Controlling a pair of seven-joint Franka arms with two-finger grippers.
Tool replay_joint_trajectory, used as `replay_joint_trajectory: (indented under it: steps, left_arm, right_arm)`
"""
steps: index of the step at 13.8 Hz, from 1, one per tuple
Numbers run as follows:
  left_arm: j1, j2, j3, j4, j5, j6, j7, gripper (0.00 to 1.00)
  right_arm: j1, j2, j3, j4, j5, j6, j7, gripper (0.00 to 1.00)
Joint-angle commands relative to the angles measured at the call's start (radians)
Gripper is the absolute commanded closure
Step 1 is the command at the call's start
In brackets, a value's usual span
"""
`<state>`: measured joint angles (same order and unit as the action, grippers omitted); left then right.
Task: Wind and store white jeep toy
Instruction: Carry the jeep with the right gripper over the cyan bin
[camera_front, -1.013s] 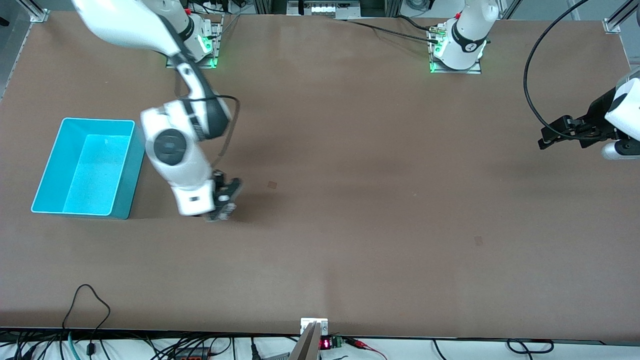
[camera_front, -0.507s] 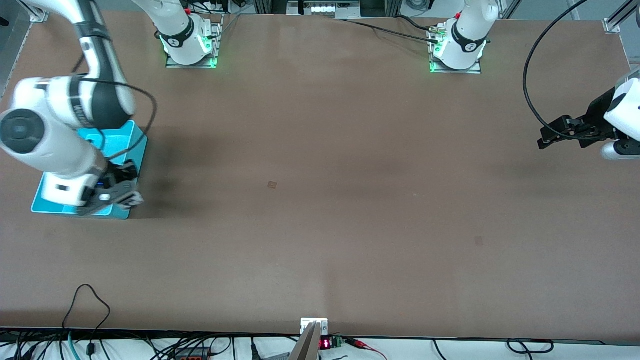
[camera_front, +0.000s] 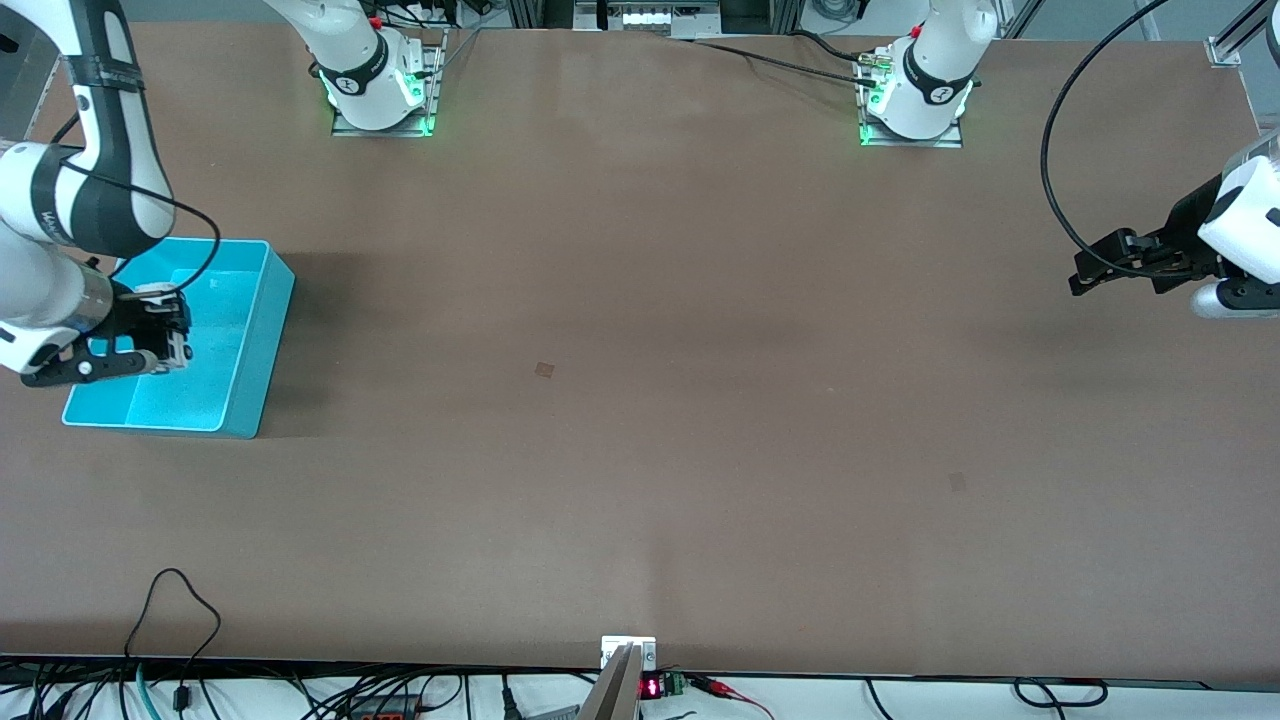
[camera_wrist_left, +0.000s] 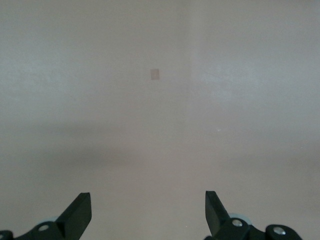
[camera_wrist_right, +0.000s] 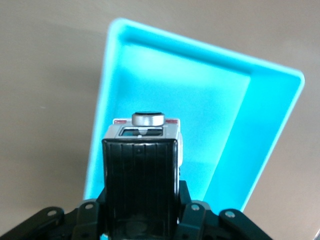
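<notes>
Jeep toy (camera_wrist_right: 147, 131) in right hand (camera_front: 150, 335), over bin (camera_front: 262, 330).

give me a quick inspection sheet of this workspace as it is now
surface: brown table, a few faint small marks
job's things: white jeep toy held over the teal bin, not yet dropped; nothing seen inside the bin
clutter: nothing seen
grippers: right gripper shut on the jeep above the bin; left gripper open, holding nothing, waiting at the left arm's end of the table
cables: black cable looping to the left arm
surroundings: wires along the table edge nearest the front camera
</notes>
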<state>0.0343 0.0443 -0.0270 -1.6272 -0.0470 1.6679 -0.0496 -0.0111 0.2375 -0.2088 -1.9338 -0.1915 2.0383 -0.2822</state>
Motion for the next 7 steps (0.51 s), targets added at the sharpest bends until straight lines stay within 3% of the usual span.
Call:
replay_joint_trajectory:
  steps: [1,3,7]
  left_arm:
    - [-0.007,-0.021,-0.01,-0.019,0.013,-0.007,0.022,0.0]
    - [-0.007,-0.02,-0.014,-0.019,0.013,-0.007,0.02,0.0]
    - [-0.005,-0.02,-0.014,-0.019,0.013,-0.007,0.02,0.0]
  right_arm:
    - [0.003,-0.037,-0.055,-0.141,0.015,0.155,0.02,1.0]
    - [0.0,-0.027,-0.081,-0.255,0.017,0.337,0.021,1.0]
    - [-0.01,0.023,-0.083,-0.326,0.085,0.466,0.04,1.0]
